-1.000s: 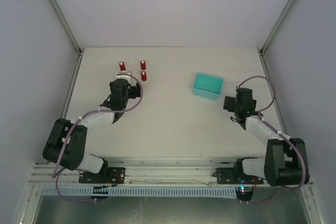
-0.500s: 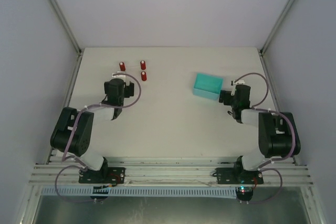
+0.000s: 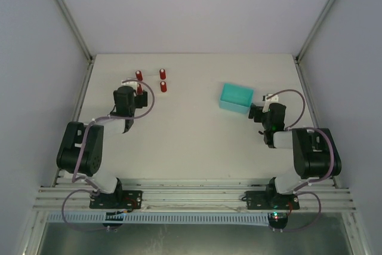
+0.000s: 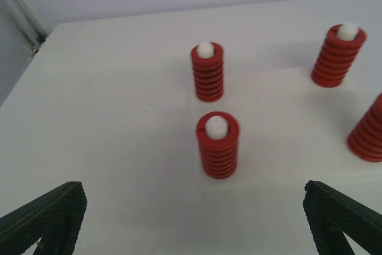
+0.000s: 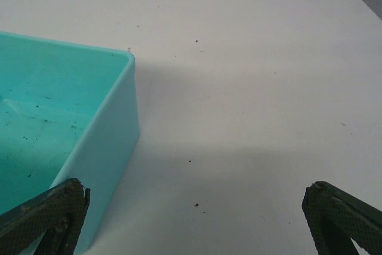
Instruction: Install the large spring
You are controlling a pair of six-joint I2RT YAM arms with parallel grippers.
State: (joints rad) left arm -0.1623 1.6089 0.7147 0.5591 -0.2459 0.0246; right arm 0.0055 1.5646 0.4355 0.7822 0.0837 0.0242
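Observation:
Several red springs stand upright on white pegs at the back left of the table. In the left wrist view the nearest spring (image 4: 218, 145) is straight ahead, another (image 4: 208, 71) behind it, and two more at the right (image 4: 338, 55) (image 4: 367, 129). I cannot tell which one is the large spring. My left gripper (image 4: 194, 231) is open and empty, a little short of the nearest spring; from above, the left gripper (image 3: 136, 92) sits by that spring (image 3: 139, 88). My right gripper (image 5: 194, 225) is open and empty beside the teal bin (image 5: 113, 117).
The teal bin (image 3: 236, 97) lies right of centre, with the right gripper (image 3: 256, 111) at its right end. No part shows in the bit of its floor that I see. White walls close off the table's left, right and back edges.
The left arm has folded back and its gripper has shifted left, level with the springs. The right arm's elbow has drawn in, and its gripper stays by the bin. Both grippers stay open.

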